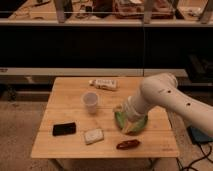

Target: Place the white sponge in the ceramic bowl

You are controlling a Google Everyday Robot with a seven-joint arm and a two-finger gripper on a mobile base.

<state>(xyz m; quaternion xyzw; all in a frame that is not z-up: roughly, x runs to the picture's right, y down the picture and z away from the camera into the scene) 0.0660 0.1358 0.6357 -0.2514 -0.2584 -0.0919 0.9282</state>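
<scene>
We see a honey-coloured wooden table (70,105) with faint plank lines running along it. The white sponge (93,135) is off-white with a greyish cast, and the flat slab (64,129) beside it is plain black. The cup (90,101) is a milky, translucent white. The tube (104,84) is white with dark print on it. The ceramic bowl (141,126) is glossy green, and the gripper (121,111), over its left rim, looks pale yellowish. The arm (162,92) is plain white with a few small dark dots. A reddish-brown item (128,144) lies at the front edge.
</scene>
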